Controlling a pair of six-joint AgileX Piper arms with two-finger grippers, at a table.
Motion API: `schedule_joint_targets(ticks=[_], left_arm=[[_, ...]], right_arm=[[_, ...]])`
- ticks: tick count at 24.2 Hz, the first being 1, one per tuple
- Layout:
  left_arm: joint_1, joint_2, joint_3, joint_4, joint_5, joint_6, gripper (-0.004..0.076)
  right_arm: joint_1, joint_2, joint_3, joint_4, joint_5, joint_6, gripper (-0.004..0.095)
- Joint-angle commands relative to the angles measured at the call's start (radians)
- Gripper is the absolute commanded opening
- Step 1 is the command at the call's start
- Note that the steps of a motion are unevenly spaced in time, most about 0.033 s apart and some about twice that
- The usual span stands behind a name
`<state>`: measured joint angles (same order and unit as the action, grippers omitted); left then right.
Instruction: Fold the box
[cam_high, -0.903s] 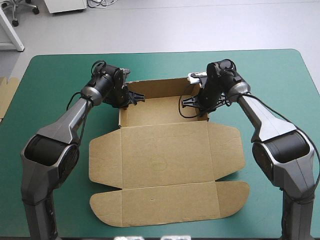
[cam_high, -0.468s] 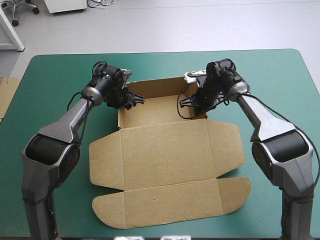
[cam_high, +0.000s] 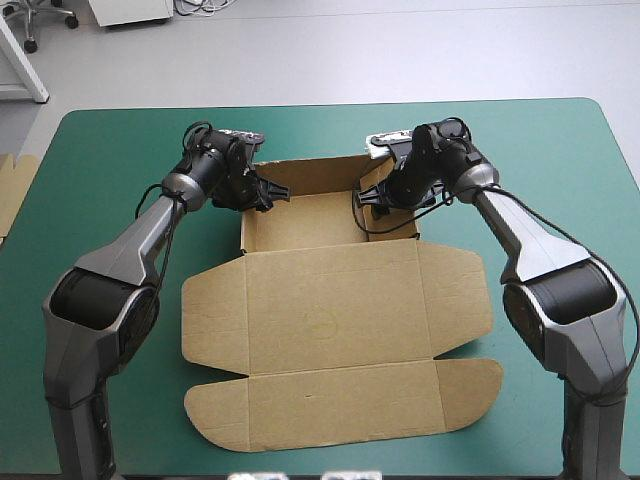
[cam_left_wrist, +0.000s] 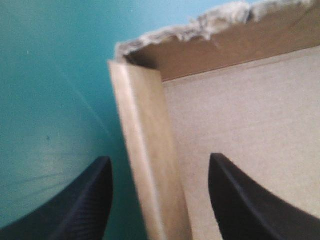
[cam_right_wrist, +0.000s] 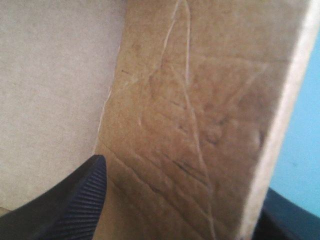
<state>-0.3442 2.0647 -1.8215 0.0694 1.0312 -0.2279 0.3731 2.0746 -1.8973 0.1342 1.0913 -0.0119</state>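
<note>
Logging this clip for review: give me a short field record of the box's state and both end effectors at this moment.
box: brown box; far part has back and side walls raised, near panels lie flat
left end effector: open, one finger on either side of the left side wall
right end effector: open, one finger on either side of the right side wall
surface: teal-green cover
extra: more board at the table's left edge

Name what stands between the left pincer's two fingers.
In the left wrist view, the box's raised side wall stands between the open fingers of the left pincer: one outside over the teal-green cover, one inside over the box floor.
</note>
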Motion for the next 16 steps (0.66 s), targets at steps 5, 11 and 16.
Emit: schedule_joint_targets(ticks=[5, 11, 16], left_arm=[[-0.005, -0.067, -0.025, 0.006, -0.1, -0.003, 0.0421], [-0.005, -0.114, -0.028, 0.048, -0.172, -0.01, 0.0421], [-0.005, -0.199, -0.028, 0.103, -0.222, -0.01, 0.0421]], right_arm=[[-0.008, -0.056, -0.106, -0.063, -0.051, -0.013, 0.0604], [-0.012, -0.056, -0.18, -0.08, -0.013, 0.012, 0.0604], [-0.012, -0.072, -0.189, -0.091, -0.025, -0.004, 0.0603]])
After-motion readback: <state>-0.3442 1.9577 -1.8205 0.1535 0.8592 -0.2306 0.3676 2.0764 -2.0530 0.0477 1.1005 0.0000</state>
